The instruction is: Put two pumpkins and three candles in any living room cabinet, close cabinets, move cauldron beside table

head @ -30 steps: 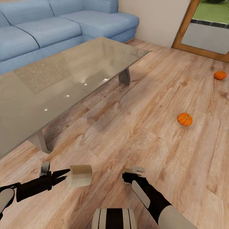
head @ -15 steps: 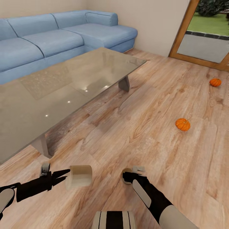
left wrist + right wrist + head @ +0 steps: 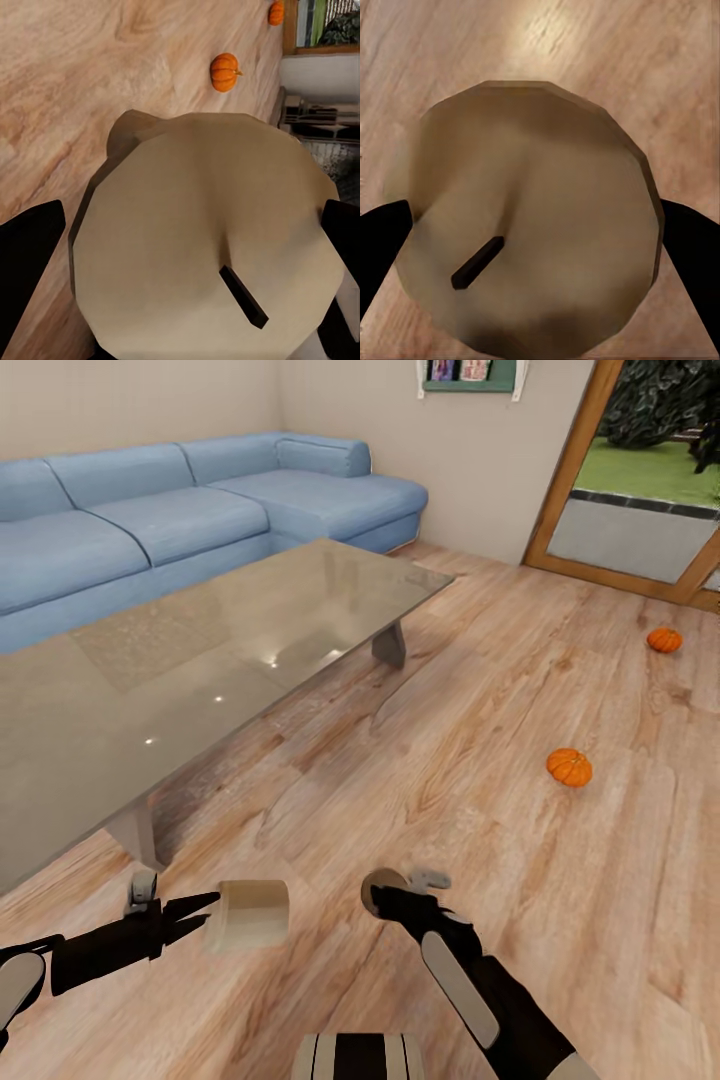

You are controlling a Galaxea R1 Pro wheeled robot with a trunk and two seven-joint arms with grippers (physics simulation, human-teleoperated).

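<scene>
My left end effector (image 3: 212,918) grips a cream candle (image 3: 248,914) above the wooden floor (image 3: 450,690); my right end effector (image 3: 385,893) clasps a tan candle (image 3: 529,225). Two pumpkins (image 3: 569,767) (image 3: 664,640) lie apart on the floor to the right of the glass table (image 3: 200,660).

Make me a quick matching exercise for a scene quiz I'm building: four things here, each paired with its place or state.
1. left gripper
2. nearer pumpkin
3. sofa
4. farther pumpkin

a. behind the glass table
b. on the floor close to the doorway
c. shut on a candle
d. on open floor right of the table

Pairs: 1-c, 2-d, 3-a, 4-b
</scene>
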